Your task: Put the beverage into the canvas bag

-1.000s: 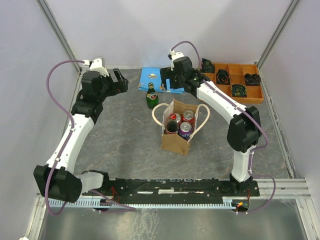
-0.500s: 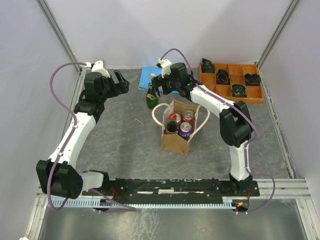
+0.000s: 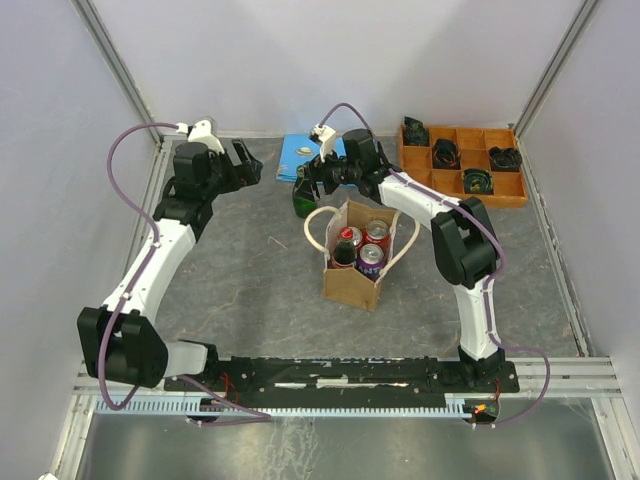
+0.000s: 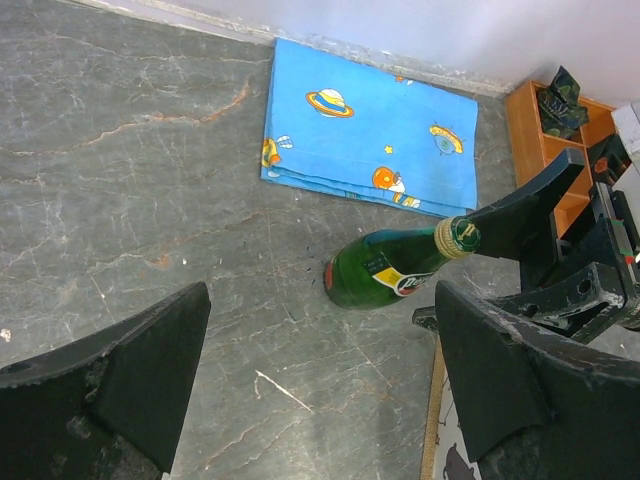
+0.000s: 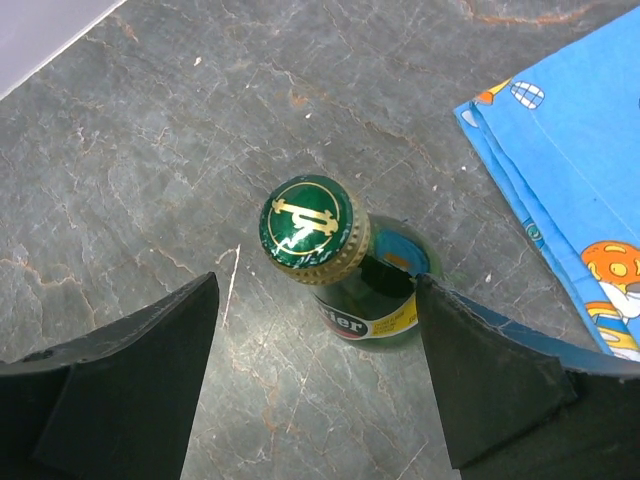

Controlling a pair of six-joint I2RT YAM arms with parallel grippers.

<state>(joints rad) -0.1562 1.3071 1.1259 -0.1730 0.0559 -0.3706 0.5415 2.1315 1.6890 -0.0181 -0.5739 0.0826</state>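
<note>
My right gripper (image 5: pixel 314 300) is released, fingers straddling the green bottle (image 5: pixel 340 265) at frame centre without contact. My left gripper (image 4: pixel 322 300) is likewise released.

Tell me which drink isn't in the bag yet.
The green glass bottle, standing upright within the open right hand; the cans already sit inside the canvas bag.

light: bright, even, diffuse, from above | shadows: soft, faint beside bottle (image 5: pixel 345 272) on bench (image 5: pixel 130 150) | glare: dull sheen on bottle cap | focus: wrist views sharp at centre, near edges softer | overhead view slightly grainy
</note>
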